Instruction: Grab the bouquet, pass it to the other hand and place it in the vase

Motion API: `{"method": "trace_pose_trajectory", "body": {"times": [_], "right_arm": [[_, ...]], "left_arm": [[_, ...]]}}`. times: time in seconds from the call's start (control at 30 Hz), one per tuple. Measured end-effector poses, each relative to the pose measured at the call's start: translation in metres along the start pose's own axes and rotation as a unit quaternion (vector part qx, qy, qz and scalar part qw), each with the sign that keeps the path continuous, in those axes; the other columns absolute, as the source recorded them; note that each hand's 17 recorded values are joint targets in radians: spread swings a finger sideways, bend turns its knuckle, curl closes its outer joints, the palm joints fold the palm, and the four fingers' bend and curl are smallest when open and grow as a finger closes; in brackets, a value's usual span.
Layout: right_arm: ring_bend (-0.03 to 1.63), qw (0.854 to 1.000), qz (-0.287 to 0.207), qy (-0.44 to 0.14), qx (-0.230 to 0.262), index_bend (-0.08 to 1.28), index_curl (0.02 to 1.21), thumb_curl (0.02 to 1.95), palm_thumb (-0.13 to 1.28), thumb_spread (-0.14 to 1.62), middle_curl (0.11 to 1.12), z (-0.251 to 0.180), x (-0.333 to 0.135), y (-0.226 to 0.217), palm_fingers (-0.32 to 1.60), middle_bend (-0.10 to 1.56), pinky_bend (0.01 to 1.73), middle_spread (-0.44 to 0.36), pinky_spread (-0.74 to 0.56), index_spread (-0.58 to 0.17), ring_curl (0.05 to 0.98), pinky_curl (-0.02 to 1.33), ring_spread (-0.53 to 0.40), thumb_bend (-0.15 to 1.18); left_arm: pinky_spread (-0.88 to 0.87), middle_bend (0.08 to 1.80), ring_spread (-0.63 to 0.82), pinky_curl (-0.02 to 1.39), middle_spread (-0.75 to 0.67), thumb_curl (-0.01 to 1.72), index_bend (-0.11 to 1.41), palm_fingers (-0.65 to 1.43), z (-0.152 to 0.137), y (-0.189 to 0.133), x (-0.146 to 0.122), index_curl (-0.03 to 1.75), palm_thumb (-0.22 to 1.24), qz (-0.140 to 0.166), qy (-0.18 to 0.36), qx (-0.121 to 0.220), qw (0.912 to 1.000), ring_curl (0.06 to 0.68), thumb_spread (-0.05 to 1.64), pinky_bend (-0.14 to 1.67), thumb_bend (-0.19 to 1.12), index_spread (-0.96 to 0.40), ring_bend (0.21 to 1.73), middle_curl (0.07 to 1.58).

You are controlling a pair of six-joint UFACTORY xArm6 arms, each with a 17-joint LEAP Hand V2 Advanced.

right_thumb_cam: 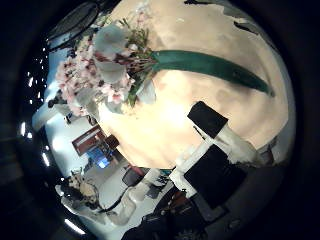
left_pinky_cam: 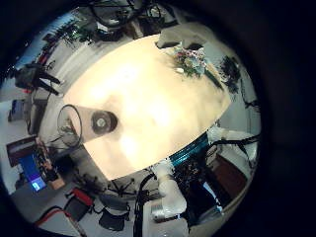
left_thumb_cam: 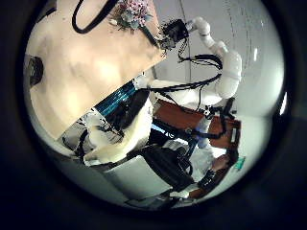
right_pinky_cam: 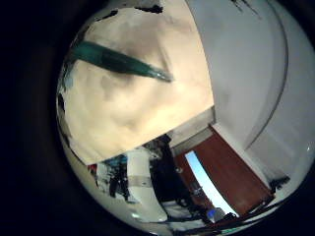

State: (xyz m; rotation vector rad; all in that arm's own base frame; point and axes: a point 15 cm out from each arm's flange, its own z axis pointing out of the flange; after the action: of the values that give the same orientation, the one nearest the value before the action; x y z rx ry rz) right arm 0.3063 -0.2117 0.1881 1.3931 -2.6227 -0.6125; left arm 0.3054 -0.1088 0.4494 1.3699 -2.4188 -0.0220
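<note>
Bouquet [right_thumb_cam: 110, 65], pink-white blooms with green wrapped stem [right_thumb_cam: 210, 68], lying flat on the table [right_thumb_cam: 160, 120] close beneath right hand [right_thumb_cam: 215, 135], whose finger spread I cannot tell; vase [left_pinky_cam: 104, 121] stands well apart; advice: close around stem, not blooms.
</note>
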Motion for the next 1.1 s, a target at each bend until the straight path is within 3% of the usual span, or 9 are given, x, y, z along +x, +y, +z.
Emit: {"method": "trace_pose_trajectory", "body": {"times": [0.57, 0.7, 0.93, 1.1], "right_arm": [[0.85, 1.0, 0.015, 0.017, -0.008, 0.2, 0.42, 0.45, 0.71, 1.03, 0.44, 0.032, 0.017, -0.005, 0.42, 0.52, 0.51, -0.001, 0.19, -0.167, 0.313, 0.28, -0.114, -0.02], [0.79, 1.0, 0.015, 0.016, -0.019, 0.23, 0.44, 0.44, 0.71, 1.03, 0.43, 0.04, 0.017, -0.005, 0.36, 0.48, 0.52, 0.012, 0.24, -0.169, 0.3, 0.28, -0.069, -0.02], [0.68, 1.0, 0.014, 0.017, -0.009, 0.27, 0.45, 0.43, 0.7, 1.04, 0.39, 0.04, 0.018, -0.01, 0.3, 0.35, 0.52, 0.103, 0.35, -0.197, 0.257, 0.26, 0.078, -0.02], [0.69, 1.0, 0.015, 0.018, -0.012, 0.24, 0.44, 0.43, 0.7, 1.03, 0.39, 0.042, 0.017, -0.011, 0.34, 0.34, 0.51, 0.114, 0.36, -0.201, 0.252, 0.25, 0.088, -0.02]], "left_arm": [[0.37, 0.2, 0.31, 0.0, 0.1, 0.29, 0.19, 0.37, 0.004, -0.003, 0.002, 0.43, 0.26, 0.003, 0.002, -0.01, 0.9999, 0.156, 1.21, 0.59, -0.02, -0.11, 0.55, 0.39], [0.37, 0.2, 0.31, 0.0, 0.11, 0.29, 0.19, 0.37, 0.004, -0.001, 0.003, 0.43, 0.26, 0.002, 0.003, -0.013, 0.9999, 0.155, 1.21, 0.59, -0.02, -0.11, 0.55, 0.39], [0.37, 0.2, 0.31, 0.0, 0.1, 0.29, 0.19, 0.37, 0.004, 0.0, 0.004, 0.43, 0.26, 0.004, 0.002, -0.013, 0.9999, 0.155, 1.21, 0.59, -0.02, -0.11, 0.55, 0.39], [0.37, 0.2, 0.31, 0.0, 0.1, 0.29, 0.19, 0.37, 0.003, 0.001, 0.005, 0.43, 0.26, 0.005, 0.002, -0.013, 0.9999, 0.154, 1.21, 0.59, -0.02, -0.11, 0.55, 0.39]]}}
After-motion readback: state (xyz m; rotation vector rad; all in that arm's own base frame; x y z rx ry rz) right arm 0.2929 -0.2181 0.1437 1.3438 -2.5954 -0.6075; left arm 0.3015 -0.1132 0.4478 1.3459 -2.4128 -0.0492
